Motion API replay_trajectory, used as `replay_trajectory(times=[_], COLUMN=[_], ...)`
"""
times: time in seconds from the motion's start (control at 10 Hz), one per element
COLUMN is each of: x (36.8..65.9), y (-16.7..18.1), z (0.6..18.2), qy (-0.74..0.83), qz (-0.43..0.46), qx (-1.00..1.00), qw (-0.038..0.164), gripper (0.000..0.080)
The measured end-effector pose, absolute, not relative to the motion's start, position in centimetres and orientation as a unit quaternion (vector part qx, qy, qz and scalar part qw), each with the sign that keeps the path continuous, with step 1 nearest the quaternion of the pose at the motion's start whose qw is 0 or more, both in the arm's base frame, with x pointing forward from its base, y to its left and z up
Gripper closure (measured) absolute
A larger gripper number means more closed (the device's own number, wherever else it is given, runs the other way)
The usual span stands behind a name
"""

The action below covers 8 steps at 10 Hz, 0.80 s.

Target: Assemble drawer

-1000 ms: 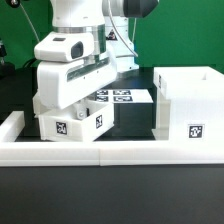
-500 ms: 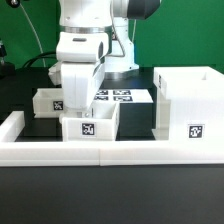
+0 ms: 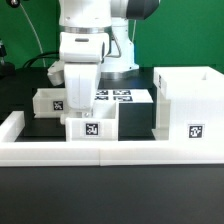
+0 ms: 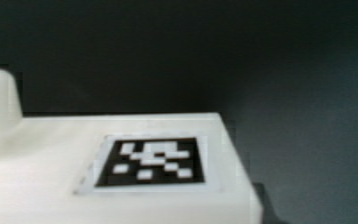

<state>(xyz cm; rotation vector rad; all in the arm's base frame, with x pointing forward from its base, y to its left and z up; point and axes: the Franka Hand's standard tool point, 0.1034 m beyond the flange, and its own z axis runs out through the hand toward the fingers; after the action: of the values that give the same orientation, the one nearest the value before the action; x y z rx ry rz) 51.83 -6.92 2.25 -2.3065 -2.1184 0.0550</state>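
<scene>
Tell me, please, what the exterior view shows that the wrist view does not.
Only the exterior view shows the arm, the gripper over the front tray, the second tray, the box shell and the marker board. Only the wrist view gives a tag close up. Both show white tagged plastic, probably that front tray, on the dark table.

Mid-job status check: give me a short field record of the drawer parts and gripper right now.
front tray: upright, just behind rail
rear tray: behind it, toward exterior view's left
shell: exterior view's right, both trays outside it
gripper: down at front tray; jaws hidden, state unclear
marker board: behind front tray
</scene>
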Motion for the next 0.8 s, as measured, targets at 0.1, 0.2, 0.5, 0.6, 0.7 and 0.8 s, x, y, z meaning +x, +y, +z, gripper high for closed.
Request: replay_trajectory(times=[0.1, 0.2, 0.5, 0.6, 0.7, 0.8], x=[51.8, 51.9, 52.3, 52.3, 52.3, 52.3], y=[-6.4, -5.9, -4.3, -4.5, -4.5, -4.5], z=[2.0, 1.9, 1.4, 1.4, 1.4, 1.4], qy=[-0.675, -0.674, -0.681, -0.68, -0.68, -0.68], qz=[0.017, 0.016, 0.013, 0.013, 0.013, 0.013], qx=[-0.738, -0.738, -0.732, -0.733, -0.733, -0.733], qw=[0.007, 0.009, 0.015, 0.015, 0.015, 0.015], gripper=[0.0757, 0.0757, 0.0757, 0.0757, 0.0757, 0.0757])
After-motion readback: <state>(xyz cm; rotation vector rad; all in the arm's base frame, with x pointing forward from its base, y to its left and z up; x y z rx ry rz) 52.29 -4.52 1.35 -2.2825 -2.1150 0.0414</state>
